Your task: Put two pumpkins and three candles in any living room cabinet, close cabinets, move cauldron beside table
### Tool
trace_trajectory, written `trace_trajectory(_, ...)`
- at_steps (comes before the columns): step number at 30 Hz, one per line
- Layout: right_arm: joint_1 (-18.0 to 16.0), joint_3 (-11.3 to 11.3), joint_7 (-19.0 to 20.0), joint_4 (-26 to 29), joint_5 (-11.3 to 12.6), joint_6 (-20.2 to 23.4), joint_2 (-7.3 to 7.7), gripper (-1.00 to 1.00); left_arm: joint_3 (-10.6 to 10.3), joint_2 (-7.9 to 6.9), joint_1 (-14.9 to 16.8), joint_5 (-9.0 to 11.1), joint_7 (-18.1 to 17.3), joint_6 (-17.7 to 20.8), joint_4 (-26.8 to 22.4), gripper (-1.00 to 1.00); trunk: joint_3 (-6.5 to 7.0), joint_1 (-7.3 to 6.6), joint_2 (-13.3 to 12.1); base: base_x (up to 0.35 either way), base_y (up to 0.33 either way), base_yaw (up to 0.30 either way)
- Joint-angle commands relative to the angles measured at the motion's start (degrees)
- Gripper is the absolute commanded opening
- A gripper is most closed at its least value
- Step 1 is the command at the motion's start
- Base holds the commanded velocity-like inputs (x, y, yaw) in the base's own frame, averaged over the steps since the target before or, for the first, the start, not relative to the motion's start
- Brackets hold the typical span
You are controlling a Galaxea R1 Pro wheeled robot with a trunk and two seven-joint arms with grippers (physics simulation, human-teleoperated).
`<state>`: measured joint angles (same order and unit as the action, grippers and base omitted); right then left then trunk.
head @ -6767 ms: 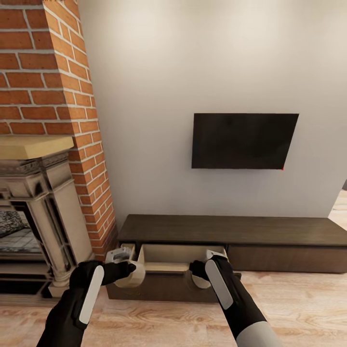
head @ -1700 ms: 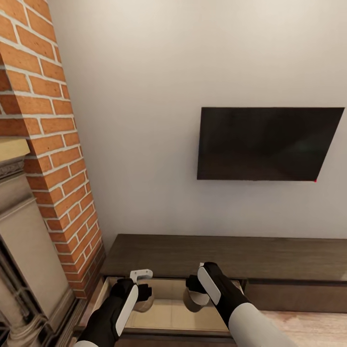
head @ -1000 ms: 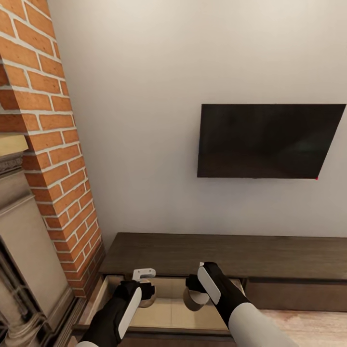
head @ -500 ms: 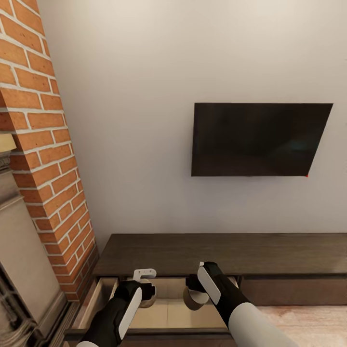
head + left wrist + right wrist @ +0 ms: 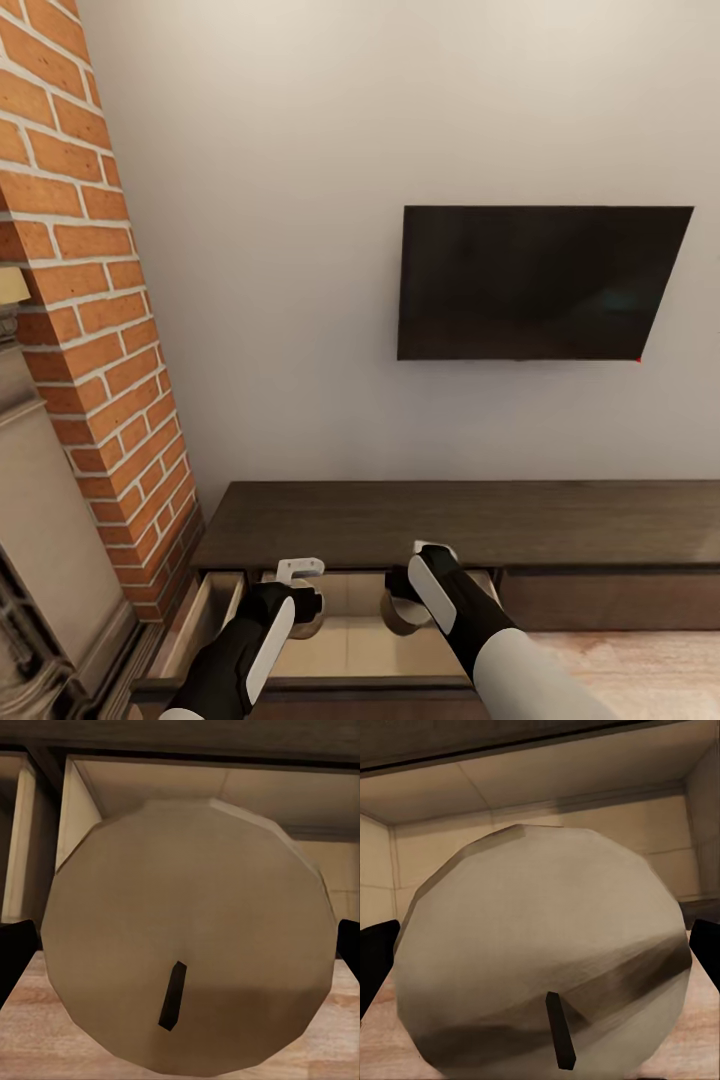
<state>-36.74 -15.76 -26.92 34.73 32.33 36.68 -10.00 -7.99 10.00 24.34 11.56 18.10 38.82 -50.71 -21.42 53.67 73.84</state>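
The candle (image 5: 187, 952) in the left wrist view is dull olive-beige with a black wick. The cabinet (image 5: 450, 520) is dark brown outside, pale beige inside. Red-orange brick column (image 5: 90, 300), black television (image 5: 540, 283).

Head high; wrists near cabinet (image 5: 450, 520)

Dark television (image 5: 540, 283) on pale wall (image 5: 300, 250), beside brick chimney (image 5: 85, 300).

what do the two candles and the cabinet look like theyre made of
Left candle: matte tan, wax-like, dark wick stub on top. Right candle: paler, streaky grey-beige, likewise wax-like with a wick. Cabinet: dark brown wood-grain top, pale beige wood inside; being a render, probably veneer or laminate.
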Motion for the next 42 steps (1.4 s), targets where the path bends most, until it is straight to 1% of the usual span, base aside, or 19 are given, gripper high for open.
trace_trajectory(1, 0.0, -0.1, 0.0, 0.0, 0.1, -0.7, 0.0, -1.0, 0.0, 0.0, 0.0, 0.0, 0.0, 0.0, 0.0, -1.0, -0.18, 0.23, 0.4, 0.0, 0.0, 0.0)
trace_trajectory(3, 0.0, -0.6, 0.0, 0.0, 0.1, -1.5, 0.0, -1.0, 0.0, 0.0, 0.0, 0.0, 0.0, 0.0, 0.0, -1.0, -0.54, 0.67, 1.2, 0.0, 0.0, 0.0)
trace_trajectory(5, 0.0, -2.2, 0.0, -0.1, 0.1, -2.0, 0.0, -1.0, 0.0, 0.0, 0.0, 0.0, 0.0, -0.1, 0.0, -1.0, -0.9, 1.1, 2.0, 0.0, 0.0, 0.0)
trace_trajectory(7, 0.0, -3.4, -0.1, 0.1, 0.2, -2.2, 0.0, -1.0, 0.0, 0.0, 0.0, 0.0, 0.0, -0.1, 0.0, -1.0, -1.26, 1.54, 2.8, 0.0, 0.0, 0.0)
trace_trajectory(10, 0.0, -3.9, -0.3, 0.4, 0.2, -2.4, 0.0, -1.0, 0.0, 0.0, 0.0, 0.0, 0.0, -0.2, 0.0, -1.0, -1.8, 2.2, 4.0, 0.0, 0.0, 0.0)
trace_trajectory(18, 0.0, -4.3, -0.4, 0.2, 0.2, -2.4, 0.0, -1.0, 0.0, 0.0, 0.0, -0.1, 0.0, -0.2, 0.0, -1.0, -3.24, 3.96, 7.2, 0.0, 0.0, 0.0)
trace_trajectory(42, 0.0, -4.2, 0.1, 0.4, 0.5, -2.3, 0.0, -1.0, 0.0, 0.0, 0.0, 0.0, 0.1, -0.2, 0.0, -1.0, -7.48, 9.23, 16.9, 0.0, 0.0, 0.005)
